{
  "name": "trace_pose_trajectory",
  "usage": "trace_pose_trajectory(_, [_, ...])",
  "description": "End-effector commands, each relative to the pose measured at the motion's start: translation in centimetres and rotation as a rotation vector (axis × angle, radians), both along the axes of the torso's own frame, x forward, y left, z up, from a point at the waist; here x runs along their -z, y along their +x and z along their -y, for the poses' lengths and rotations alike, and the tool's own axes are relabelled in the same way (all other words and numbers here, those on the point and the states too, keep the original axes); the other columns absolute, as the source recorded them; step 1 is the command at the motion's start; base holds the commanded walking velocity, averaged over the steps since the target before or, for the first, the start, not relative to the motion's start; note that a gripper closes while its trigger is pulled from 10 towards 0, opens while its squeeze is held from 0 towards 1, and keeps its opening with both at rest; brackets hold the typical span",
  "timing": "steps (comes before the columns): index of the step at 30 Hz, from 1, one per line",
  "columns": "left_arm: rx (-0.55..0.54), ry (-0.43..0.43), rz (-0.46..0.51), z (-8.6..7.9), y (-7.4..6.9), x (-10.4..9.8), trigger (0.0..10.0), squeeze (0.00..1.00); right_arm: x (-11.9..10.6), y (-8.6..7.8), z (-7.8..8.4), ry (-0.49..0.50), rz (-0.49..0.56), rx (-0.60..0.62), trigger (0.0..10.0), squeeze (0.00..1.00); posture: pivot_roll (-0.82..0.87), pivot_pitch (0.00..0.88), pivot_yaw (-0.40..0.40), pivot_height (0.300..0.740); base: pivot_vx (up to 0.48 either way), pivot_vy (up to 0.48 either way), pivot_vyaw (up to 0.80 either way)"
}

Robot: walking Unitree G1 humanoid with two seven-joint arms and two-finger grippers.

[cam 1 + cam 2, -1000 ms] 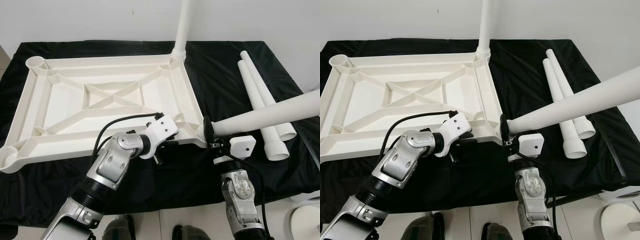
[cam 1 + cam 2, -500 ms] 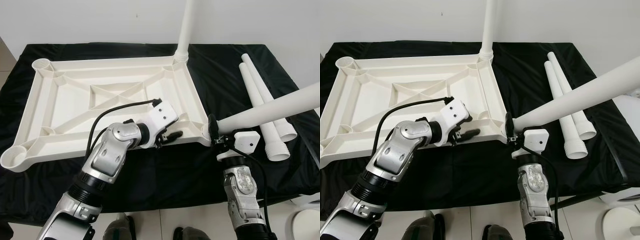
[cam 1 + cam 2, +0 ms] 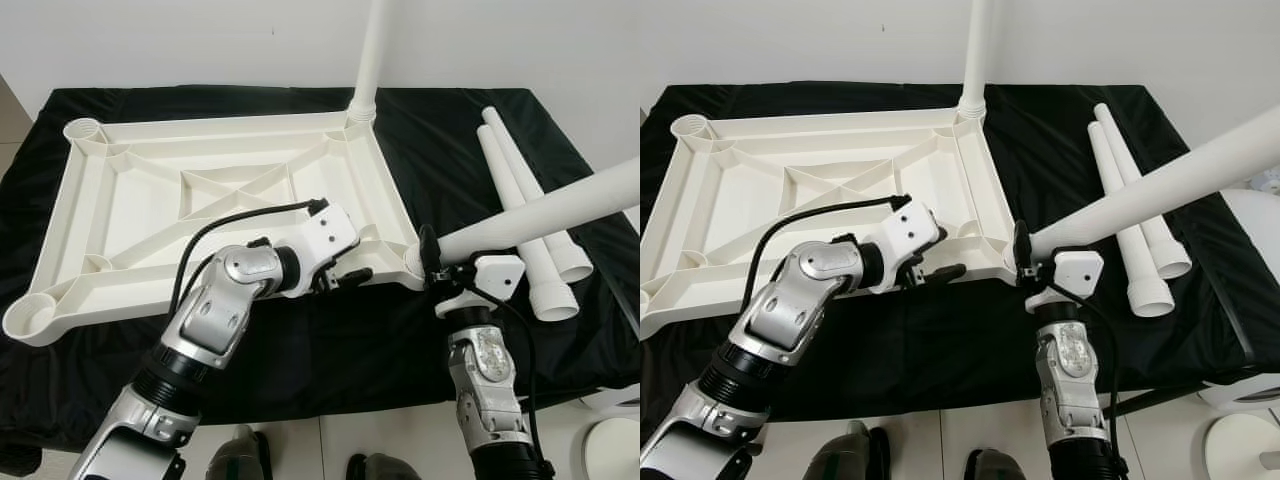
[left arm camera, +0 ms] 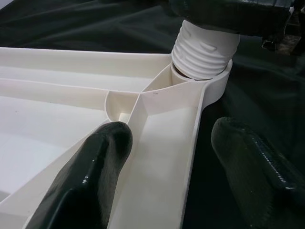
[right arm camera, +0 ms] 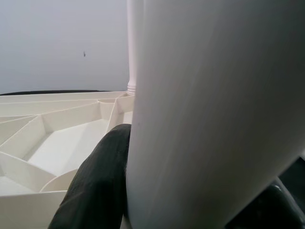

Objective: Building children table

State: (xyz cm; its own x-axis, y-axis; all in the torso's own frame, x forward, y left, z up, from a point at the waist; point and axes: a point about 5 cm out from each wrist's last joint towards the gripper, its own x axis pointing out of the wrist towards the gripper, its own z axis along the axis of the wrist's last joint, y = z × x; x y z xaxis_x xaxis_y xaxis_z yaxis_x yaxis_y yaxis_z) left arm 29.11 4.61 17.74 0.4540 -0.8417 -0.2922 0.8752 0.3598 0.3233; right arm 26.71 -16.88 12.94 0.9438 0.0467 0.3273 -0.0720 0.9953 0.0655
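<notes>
The white tabletop [image 3: 150, 215] lies upside down on black cloth, ribs facing up. One white leg [image 3: 370, 55] stands upright in its far right corner socket. My right gripper [image 3: 428, 262] is shut on a second leg [image 3: 545, 212], which slants up to the right. That leg's threaded end [image 4: 205, 52] sits at the near right corner socket [image 3: 412, 263]. My left gripper [image 3: 345, 276] is open and straddles the tabletop's near rim [image 4: 190, 138] just left of that corner, one finger [image 4: 90, 176] inside the rim and the other outside.
Two loose white legs [image 3: 525, 215] lie side by side on the cloth at the right. The table's front edge is close to my arms. A white round object [image 3: 612, 440] sits on the floor at the lower right.
My left gripper has come up from below the near edge and now straddles the rim closer to the corner. The leg in my right gripper has tilted more steeply. The camera has shifted slightly.
</notes>
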Motion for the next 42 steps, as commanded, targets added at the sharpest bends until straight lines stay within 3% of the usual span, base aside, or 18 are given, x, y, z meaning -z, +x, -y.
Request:
trace_pose_trajectory(1, [0.009,-0.006,0.015,0.0,-0.3,-0.1,10.0,0.00,0.7,-0.1,0.8,0.018,-0.064,0.032,10.0,0.00,0.00,0.085,0.011,0.740,0.000,0.000,0.00])
trace_pose_trajectory(13, [-0.002,-0.007,0.026,0.0,-0.2,-0.1,10.0,0.00,-3.1,0.7,0.5,0.056,0.049,0.021,10.0,0.00,0.00,0.093,0.007,0.740,0.000,0.000,0.00])
trace_pose_trajectory(24, [-0.025,-0.032,0.058,-0.4,0.3,-0.8,10.0,0.00,-3.9,0.9,0.8,0.035,0.050,0.010,10.0,0.00,0.00,0.096,-0.005,0.740,0.000,0.000,0.00])
trace_pose_trajectory(29, [-0.068,-0.146,0.125,-0.9,1.2,-3.2,10.0,0.00,-3.5,1.4,1.5,-0.010,0.010,0.016,10.0,0.00,0.01,0.095,-0.017,0.740,0.000,0.000,0.00])
trace_pose_trajectory(31, [-0.082,-0.251,0.148,-1.4,1.6,-5.2,10.0,0.00,-3.3,1.9,1.9,-0.061,-0.034,0.014,10.0,0.00,0.02,0.092,-0.029,0.740,0.000,0.000,0.00])
trace_pose_trajectory(33, [-0.087,-0.297,0.170,-1.8,2.0,-6.4,10.0,0.00,-3.4,2.6,2.1,-0.095,-0.061,-0.005,10.0,0.00,0.02,0.091,-0.035,0.740,0.000,0.000,0.00])
trace_pose_trajectory(42, [-0.068,-0.361,0.209,-1.6,2.3,-8.2,10.0,0.00,-4.3,3.5,2.4,-0.184,-0.086,-0.094,10.0,0.00,0.02,0.078,-0.048,0.740,0.000,0.000,0.00])
